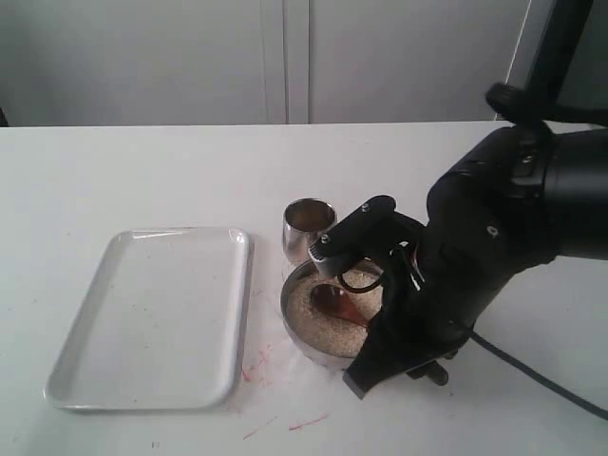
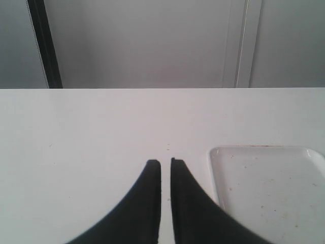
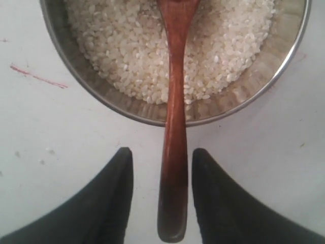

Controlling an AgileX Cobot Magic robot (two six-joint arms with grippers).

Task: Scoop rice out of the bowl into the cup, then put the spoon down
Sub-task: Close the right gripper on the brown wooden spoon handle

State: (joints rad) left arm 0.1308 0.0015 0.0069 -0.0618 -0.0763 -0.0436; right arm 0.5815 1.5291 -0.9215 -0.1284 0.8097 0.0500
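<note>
Steel catches the eye first: the bowl [image 1: 302, 344] sits on the white surface [image 1: 123, 171] a little right of the middle, the rice [image 1: 313, 320] lying pale inside it; the cup [image 1: 309, 226] stands upright just behind it, so close that I cannot tell whether the two touch; a white tray [image 1: 152, 313] lies flat to the left, and a few red marks [image 1: 256, 369] streak the surface between tray and bowl; the bulky black right arm [image 1: 494, 237] leans in from the right and blocks the bowl's right side and most of the spoon [image 1: 332, 302], of which only a reddish-brown patch shows on the grains; in the right wrist view the scoop is cut off by the picture's edge, while the slim handle crosses the bowl's rim and ends between the fingers of the right gripper [image 3: 162, 150], which stands part open, a clear gap on the left side of the wood and the right finger almost against it; whether the handle's end rests on the surface I cannot tell; the left gripper [image 2: 165, 162] does not show in the exterior view; its own camera has it over bare surface near a corner of the tray, fingers drawn almost together with a thin slit between them; the cup's inside looks dim, its contents hard to make out.
</note>
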